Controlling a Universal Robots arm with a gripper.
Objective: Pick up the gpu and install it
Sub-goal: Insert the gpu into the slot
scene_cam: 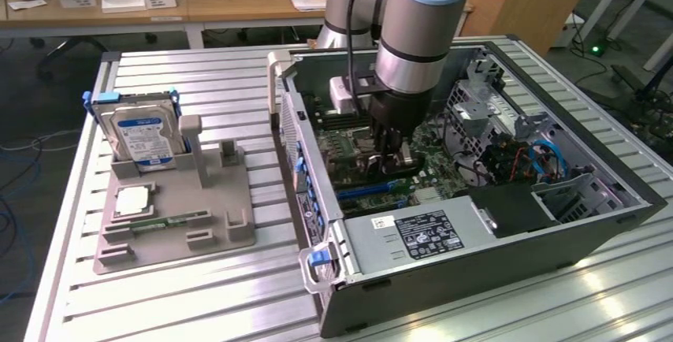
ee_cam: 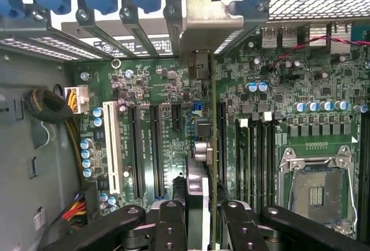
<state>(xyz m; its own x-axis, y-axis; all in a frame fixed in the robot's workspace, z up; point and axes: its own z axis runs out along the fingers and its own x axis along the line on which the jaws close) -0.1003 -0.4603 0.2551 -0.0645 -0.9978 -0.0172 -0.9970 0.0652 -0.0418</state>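
Observation:
The gpu (ee_cam: pixel 203 147) appears edge-on in the wrist view as a thin card standing upright over the green motherboard (ee_cam: pixel 300 106). Its silver end bracket (ee_cam: pixel 209 15) sits at the case's rear slot openings. My gripper (ee_cam: pixel 205 228) is shut on the card's upper edge, with one black finger (ee_cam: pixel 172 223) on each side. In the exterior view my gripper (scene_cam: pixel 392 151) reaches straight down into the open computer case (scene_cam: pixel 474 239), and the gpu (scene_cam: pixel 370 172) is a dark shape beneath it. Whether the card's edge is fully down in a slot I cannot tell.
The power supply (scene_cam: pixel 418 236) fills the near end of the case, and the drive cage with cables (scene_cam: pixel 526 161) is at the exterior view's right. On the table beside the case stands a grey holder (scene_cam: pixel 173 216) with a hard drive (scene_cam: pixel 144 139) and a RAM stick (scene_cam: pixel 169 222).

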